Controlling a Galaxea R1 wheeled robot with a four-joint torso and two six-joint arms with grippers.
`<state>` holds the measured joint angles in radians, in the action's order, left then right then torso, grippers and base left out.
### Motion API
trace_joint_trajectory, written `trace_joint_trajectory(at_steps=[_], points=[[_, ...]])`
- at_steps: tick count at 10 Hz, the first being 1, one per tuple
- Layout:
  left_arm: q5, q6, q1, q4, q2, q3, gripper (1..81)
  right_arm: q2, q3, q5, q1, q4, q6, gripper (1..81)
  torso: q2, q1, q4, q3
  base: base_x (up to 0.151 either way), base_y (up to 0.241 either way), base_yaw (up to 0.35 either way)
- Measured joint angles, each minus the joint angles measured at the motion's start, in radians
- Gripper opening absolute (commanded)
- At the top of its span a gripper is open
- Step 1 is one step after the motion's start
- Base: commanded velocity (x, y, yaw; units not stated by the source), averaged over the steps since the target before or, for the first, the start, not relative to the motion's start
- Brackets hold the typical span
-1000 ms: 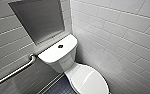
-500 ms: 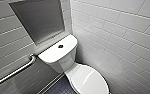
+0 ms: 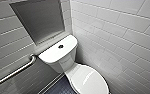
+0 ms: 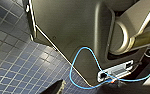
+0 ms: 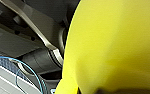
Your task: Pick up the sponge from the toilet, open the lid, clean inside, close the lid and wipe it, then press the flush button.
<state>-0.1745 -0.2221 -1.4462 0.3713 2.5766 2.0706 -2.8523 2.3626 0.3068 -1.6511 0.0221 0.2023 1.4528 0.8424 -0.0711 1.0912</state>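
Note:
The white toilet stands in the corner in the head view, its oval lid down flat over the bowl. A small dark flush button sits in the middle of the flat tank top. The yellow sponge looms very close in the right wrist view, and my right gripper is shut on it. In the left wrist view a dark fingertip of my left gripper hangs over the blue floor tiles, open with nothing in it.
A steel grab bar runs along the left wall below a grey recessed panel. White tiled walls close in on both sides of the toilet. Dark blue floor tiles lie beside my own base and its blue cable.

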Motion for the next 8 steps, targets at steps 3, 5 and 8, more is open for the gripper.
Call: trace_joint_trajectory(at_steps=[3, 5, 8], points=[[0.149, 0.034, -0.065, -0.007, -0.01, -0.017, 81.1, 0.132, -0.171, 0.027, 0.012, 0.0, 0.0, 1.0, 0.0, 0.0, 0.0, -0.001, 0.0, 0.0, 0.0], [0.156, 0.038, -0.06, -0.005, 0.012, -0.018, 81.1, 0.256, -0.403, 0.04, 0.031, -0.001, 0.0, 1.0, 0.001, 0.0, 0.0, -0.001, 0.0, 0.0, 0.0], [0.156, 0.043, -0.06, -0.005, 0.046, -0.019, 81.1, 0.481, -0.673, 0.065, 0.098, -0.002, 0.001, 1.0, 0.001, 0.0, 0.0, -0.001, 0.0, 0.0, 0.0]])
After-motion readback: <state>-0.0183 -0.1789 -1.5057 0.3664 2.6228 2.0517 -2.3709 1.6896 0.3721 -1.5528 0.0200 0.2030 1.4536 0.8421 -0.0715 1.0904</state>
